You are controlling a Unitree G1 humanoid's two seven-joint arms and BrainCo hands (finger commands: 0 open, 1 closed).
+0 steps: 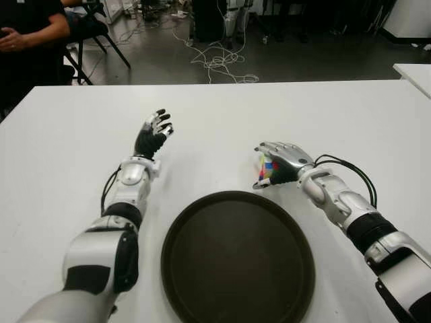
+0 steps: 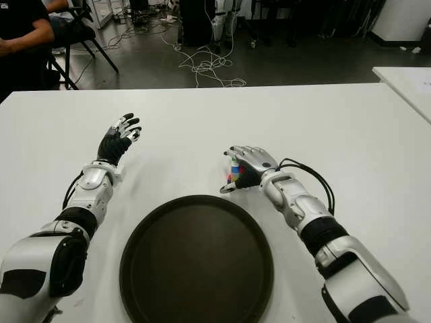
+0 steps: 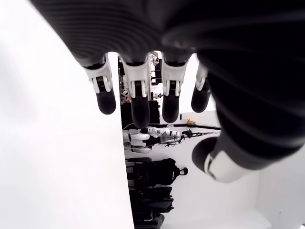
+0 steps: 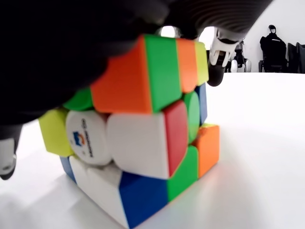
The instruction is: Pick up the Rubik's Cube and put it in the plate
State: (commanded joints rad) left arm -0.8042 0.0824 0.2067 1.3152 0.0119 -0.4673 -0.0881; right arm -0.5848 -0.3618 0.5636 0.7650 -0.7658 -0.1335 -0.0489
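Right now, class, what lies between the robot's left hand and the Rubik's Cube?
Only bare white table separates the left hand from the Rubik's Cube, in both eye views.

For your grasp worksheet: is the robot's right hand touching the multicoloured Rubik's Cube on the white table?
Touching. In the right wrist view the right hand presses its dark palm onto the top of the multicoloured Rubik's Cube, with no gap between them.

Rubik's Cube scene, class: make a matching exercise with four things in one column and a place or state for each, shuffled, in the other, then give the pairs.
1. Rubik's Cube
2. plate
3. left hand
4. right hand

A. dark, holding nothing
B. fingers spread, off to the plate's left
C. on the table, under a hand
D. open around the cube

Pairs: 1-C, 2-A, 3-B, 4-D
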